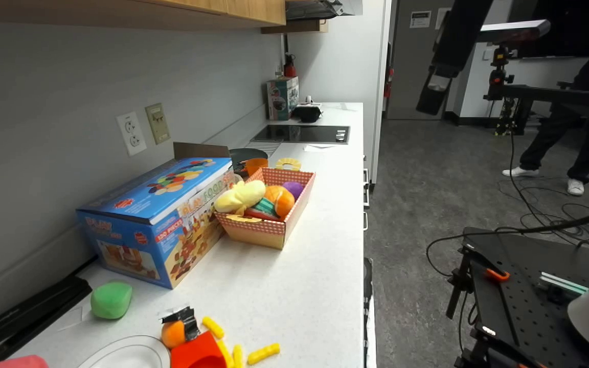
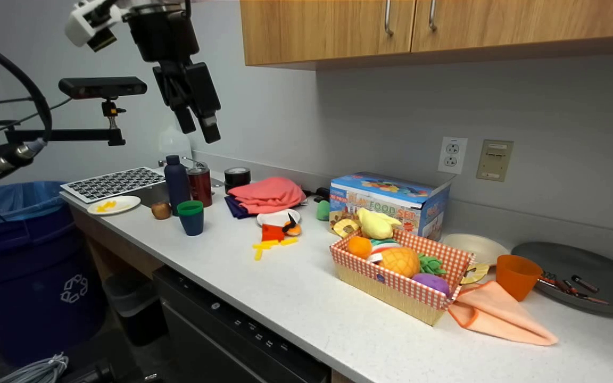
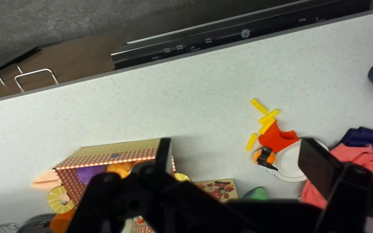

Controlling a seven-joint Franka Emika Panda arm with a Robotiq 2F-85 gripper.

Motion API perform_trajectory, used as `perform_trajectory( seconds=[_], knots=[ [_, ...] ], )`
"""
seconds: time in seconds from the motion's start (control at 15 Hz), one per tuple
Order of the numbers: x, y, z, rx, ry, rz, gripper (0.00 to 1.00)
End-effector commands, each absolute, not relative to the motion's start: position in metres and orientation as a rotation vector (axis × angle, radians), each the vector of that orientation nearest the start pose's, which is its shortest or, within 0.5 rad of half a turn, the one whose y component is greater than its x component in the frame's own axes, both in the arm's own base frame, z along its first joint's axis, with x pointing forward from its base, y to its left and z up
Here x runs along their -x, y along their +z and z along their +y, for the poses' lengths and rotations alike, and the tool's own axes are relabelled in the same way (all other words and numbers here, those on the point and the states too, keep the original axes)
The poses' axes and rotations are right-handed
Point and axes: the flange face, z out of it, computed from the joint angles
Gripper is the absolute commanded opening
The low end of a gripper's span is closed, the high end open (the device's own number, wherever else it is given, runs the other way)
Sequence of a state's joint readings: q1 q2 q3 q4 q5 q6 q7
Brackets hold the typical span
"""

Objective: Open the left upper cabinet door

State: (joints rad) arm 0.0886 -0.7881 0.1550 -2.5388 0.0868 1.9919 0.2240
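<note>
The wooden left upper cabinet door (image 2: pixel 317 32) is shut at the top of an exterior view, with a metal handle (image 2: pixel 388 18) near its right edge. The shut right door (image 2: pixel 524 21) sits beside it with its own handle (image 2: pixel 432 15). The cabinet's top is cut off. In an exterior view the cabinet (image 1: pixel 207 13) shows only its lower edge. My gripper (image 2: pixel 198 128) points down, apart from the cabinet and to its left in that picture. In the wrist view my gripper (image 3: pixel 236 144) is open and empty above the counter; the cabinet is out of view there.
On the white counter (image 2: pixel 264 276) stand a play food box (image 2: pixel 386 197), a checkered basket (image 2: pixel 386 284) of toy food, a navy bottle (image 2: pixel 177 181) and a red tumbler (image 2: pixel 200 186). A camera on a stand (image 2: pixel 103 88) is near the arm.
</note>
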Motion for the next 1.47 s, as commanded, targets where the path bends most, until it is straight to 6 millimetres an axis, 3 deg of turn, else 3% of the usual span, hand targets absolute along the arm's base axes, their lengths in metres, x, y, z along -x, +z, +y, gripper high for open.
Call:
perform_trajectory(
  seconds=[0.0, 0.47, 0.53, 0.6, 0.8, 0.87, 1.07, 1.4],
  knots=[
    [-0.327, 0.541, 0.094, 3.096, -0.367, 0.059, 1.0],
    [-0.327, 0.54, 0.094, 3.116, -0.355, 0.047, 1.0],
    [-0.366, 0.522, 0.147, 3.107, -0.37, 0.027, 1.0],
    [-0.37, 0.523, 0.155, 3.115, -0.41, 0.014, 1.0],
    [-0.401, 0.509, 0.205, 3.105, -0.505, 0.014, 1.0],
    [-0.37, 0.515, 0.179, 3.109, -0.489, -0.005, 1.0],
    [-0.392, 0.501, 0.207, 3.104, -0.475, -0.011, 1.0],
    [-0.399, 0.503, 0.205, 3.099, -0.476, 0.003, 1.0]
  ],
)
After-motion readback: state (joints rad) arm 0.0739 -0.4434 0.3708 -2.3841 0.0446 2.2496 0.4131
